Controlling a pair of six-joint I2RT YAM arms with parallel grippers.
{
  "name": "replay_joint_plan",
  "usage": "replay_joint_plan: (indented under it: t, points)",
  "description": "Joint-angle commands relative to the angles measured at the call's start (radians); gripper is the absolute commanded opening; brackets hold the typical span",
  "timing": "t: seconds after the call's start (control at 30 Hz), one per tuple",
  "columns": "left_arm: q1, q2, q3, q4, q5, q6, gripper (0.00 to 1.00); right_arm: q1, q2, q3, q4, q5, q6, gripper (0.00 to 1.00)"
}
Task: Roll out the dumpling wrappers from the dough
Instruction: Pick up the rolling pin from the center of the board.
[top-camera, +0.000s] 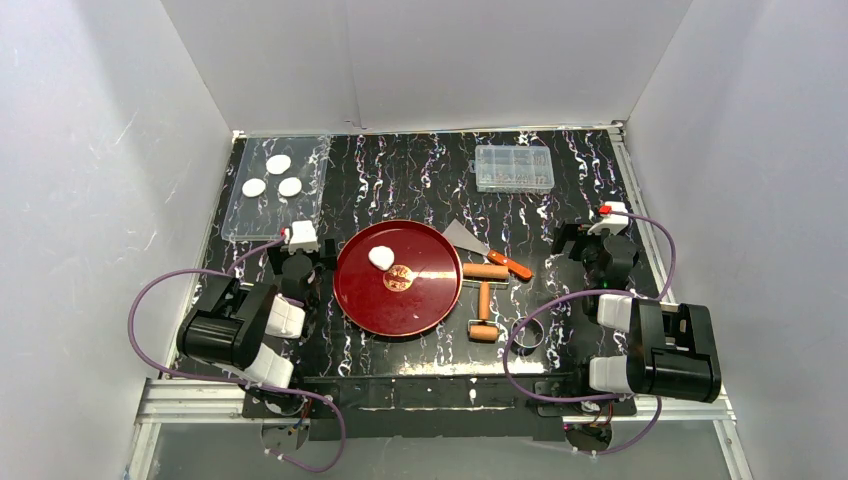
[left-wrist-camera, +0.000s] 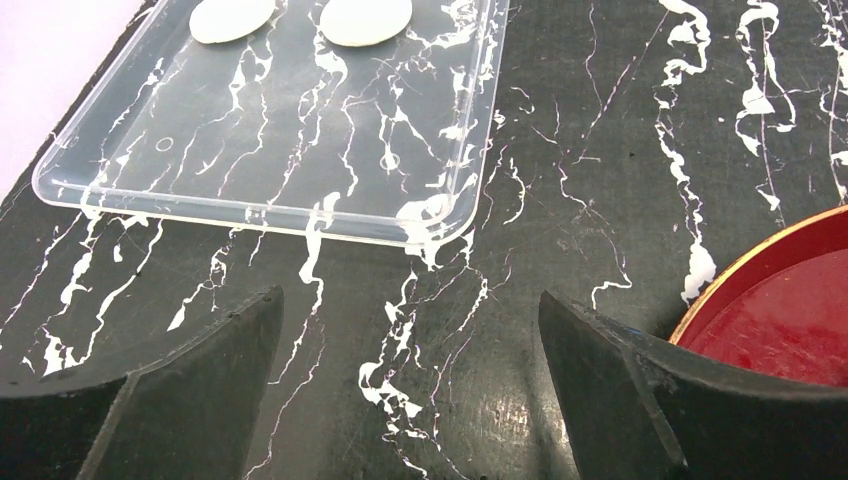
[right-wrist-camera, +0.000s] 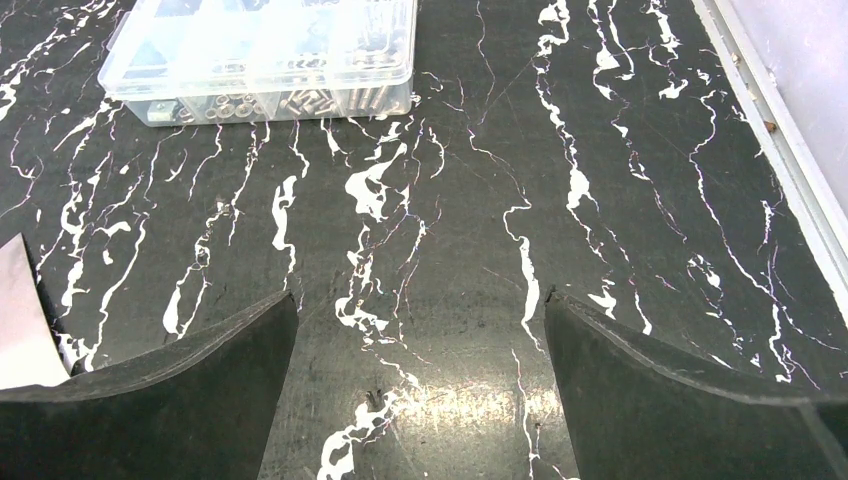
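Note:
The dough (top-camera: 381, 256), a small white lump, lies on the upper left of the red plate (top-camera: 420, 305). Three dumpling wrappers (top-camera: 272, 177) lie on a clear tray (top-camera: 262, 222) at the back left; two of them (left-wrist-camera: 362, 20) show in the left wrist view. A wooden rolling pin (top-camera: 484, 308) lies right of the plate. My left gripper (top-camera: 298, 268) is open and empty, left of the plate, its jaws wide over bare table (left-wrist-camera: 410, 370). My right gripper (top-camera: 598, 250) is open and empty at the right, over bare table (right-wrist-camera: 420, 380).
A scraper with a metal blade (top-camera: 463, 236) and orange handle lies behind the rolling pin. A clear parts box (top-camera: 514, 168) stands at the back right, also in the right wrist view (right-wrist-camera: 262, 55). A metal ring cutter (top-camera: 528, 333) lies near the front. White walls enclose the table.

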Motion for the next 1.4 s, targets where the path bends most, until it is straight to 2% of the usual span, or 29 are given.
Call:
replay_joint_plan:
  t: [0.0,0.07,0.13,0.2,0.27,0.3,0.37,0.4,0.47,0.53,0.67,0.7,0.77,0.87,1.0,1.1,1.23,1.37]
  points:
    - [0.010,0.002,0.007,0.043,-0.022,0.012,1.00,-0.004,-0.002,0.006,0.026,0.011,-0.001,1.00]
    - [0.012,0.005,0.007,0.047,-0.021,0.013,1.00,-0.004,-0.020,0.030,-0.005,0.032,0.011,1.00]
    - [0.013,0.007,0.017,0.038,-0.021,0.017,0.99,-0.004,-0.080,0.127,-0.218,0.153,0.052,1.00]
    - [0.015,-0.017,-0.020,0.105,-0.033,0.020,0.99,-0.005,-0.145,0.231,-0.433,0.280,0.112,1.00]
    - [-0.002,-0.149,-0.054,0.088,-0.018,0.063,1.00,-0.008,-0.213,0.328,-0.596,0.291,0.133,1.00]
    - [-0.004,-0.265,-0.044,-0.042,0.003,0.060,0.99,-0.007,-0.242,0.380,-0.676,0.253,0.139,1.00]
    - [-0.005,-0.509,0.080,-0.453,0.126,0.119,0.99,-0.008,-0.273,0.493,-0.860,0.109,0.146,1.00]
    - [-0.009,-0.563,0.178,-0.689,0.195,0.158,0.99,-0.007,-0.278,0.547,-0.986,0.013,0.153,0.97]
    - [-0.036,-0.592,0.368,-1.012,0.248,0.162,1.00,0.009,-0.275,0.631,-1.126,-0.108,0.200,0.96]
    - [-0.085,-0.560,0.537,-1.208,0.222,0.171,0.99,0.075,-0.273,0.671,-1.241,-0.098,0.245,0.96]
    - [-0.161,-0.456,0.760,-1.454,0.184,0.121,0.99,0.371,-0.240,0.715,-1.439,0.110,0.302,0.92]
    - [-0.175,-0.432,0.814,-1.518,0.217,0.100,0.99,0.458,-0.221,0.724,-1.488,0.149,0.329,0.90]
    - [-0.199,-0.395,0.894,-1.629,0.328,0.072,0.99,0.538,-0.172,0.745,-1.585,0.185,0.399,0.87]
    - [-0.247,-0.406,0.912,-1.665,0.441,0.044,0.99,0.608,-0.118,0.732,-1.648,0.182,0.480,0.78]
    - [-0.294,-0.454,0.863,-1.612,0.525,0.042,0.99,0.718,-0.062,0.699,-1.603,0.157,0.536,0.73]
    - [-0.315,-0.497,0.817,-1.559,0.561,0.051,0.99,0.792,0.024,0.725,-1.611,0.197,0.541,0.72]
    - [-0.328,-0.531,0.788,-1.529,0.612,0.040,1.00,0.815,0.154,0.738,-1.633,0.191,0.551,0.72]
    - [-0.339,-0.538,0.790,-1.542,0.656,0.044,0.99,0.819,0.249,0.766,-1.664,0.218,0.551,0.67]
